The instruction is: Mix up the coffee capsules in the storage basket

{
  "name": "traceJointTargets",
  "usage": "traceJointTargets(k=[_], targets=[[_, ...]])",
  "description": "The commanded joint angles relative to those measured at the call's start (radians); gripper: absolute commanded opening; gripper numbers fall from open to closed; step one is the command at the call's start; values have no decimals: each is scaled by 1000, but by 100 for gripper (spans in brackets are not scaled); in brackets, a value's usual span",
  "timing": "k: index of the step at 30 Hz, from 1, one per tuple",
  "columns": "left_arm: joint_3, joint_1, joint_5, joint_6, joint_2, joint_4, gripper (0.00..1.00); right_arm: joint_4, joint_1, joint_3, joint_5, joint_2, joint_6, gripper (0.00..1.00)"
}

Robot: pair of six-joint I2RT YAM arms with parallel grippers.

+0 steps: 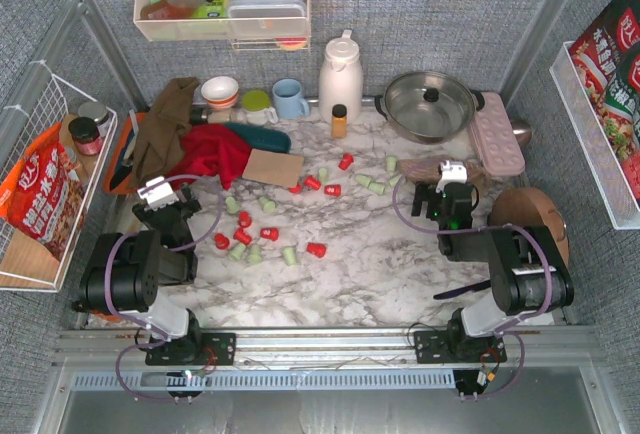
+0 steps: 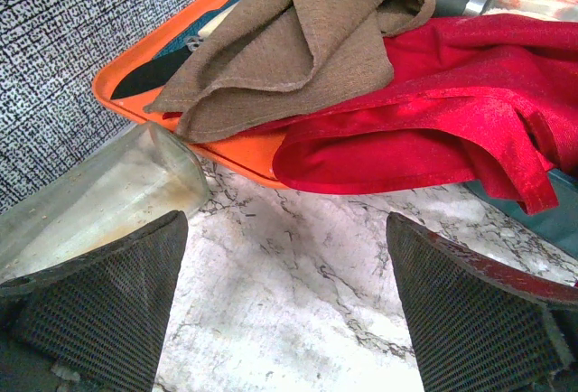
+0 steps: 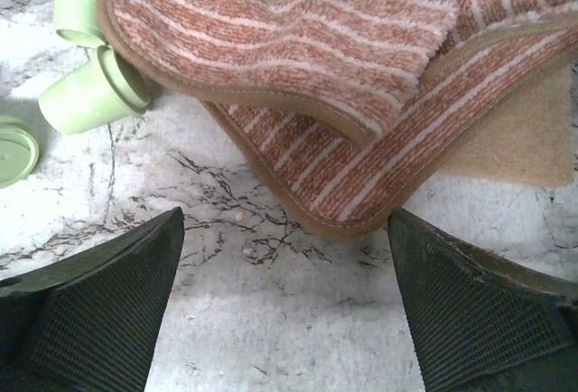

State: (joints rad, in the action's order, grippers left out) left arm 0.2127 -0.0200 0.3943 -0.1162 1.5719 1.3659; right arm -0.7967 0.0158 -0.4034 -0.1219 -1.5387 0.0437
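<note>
Red and pale green coffee capsules lie loose on the marble table, such as a red one [image 1: 316,249] and a green one [image 1: 289,255]; more lie toward the middle back [image 1: 376,186]. The dark teal storage basket [image 1: 262,138] sits at back left, partly under a red cloth [image 1: 212,154]; its edge shows in the left wrist view [image 2: 562,228]. My left gripper [image 1: 160,194] [image 2: 284,229] is open and empty over bare marble beside the red cloth [image 2: 433,112]. My right gripper [image 1: 450,178] [image 3: 284,220] is open and empty before a striped cloth [image 3: 361,76], with green capsules [image 3: 90,94] to its left.
An orange tray [image 2: 244,153] holds a brown cloth [image 2: 298,40]; a clear jar [image 2: 99,193] lies by the left fingers. At the back stand a white jug [image 1: 340,76], steel pot [image 1: 430,104], blue mug [image 1: 290,99], small brown bottle [image 1: 339,120] and pink tray [image 1: 497,132]. A wire basket [image 1: 40,184] hangs left.
</note>
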Motion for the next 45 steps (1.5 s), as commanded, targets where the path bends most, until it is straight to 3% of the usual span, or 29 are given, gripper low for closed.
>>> traceJointTargets(k=[1, 33, 35, 39, 41, 45], targets=[[0, 0, 2, -5, 0, 23, 99, 12, 3, -17, 5, 13, -1, 99], [3, 0, 1, -6, 1, 18, 99, 6, 16, -6, -5, 46, -13, 99], [5, -1, -1, -7, 0, 15, 99, 92, 22, -19, -19, 137, -17, 99], [-3, 0, 2, -3, -1, 30, 99, 469, 27, -155, -167, 306, 72, 99], [-9, 7, 2, 14, -25, 30, 99, 551, 29, -187, -191, 337, 100, 99], [33, 26, 23, 17, -257, -233, 99, 594, 38, -194, -144, 391, 137, 99]])
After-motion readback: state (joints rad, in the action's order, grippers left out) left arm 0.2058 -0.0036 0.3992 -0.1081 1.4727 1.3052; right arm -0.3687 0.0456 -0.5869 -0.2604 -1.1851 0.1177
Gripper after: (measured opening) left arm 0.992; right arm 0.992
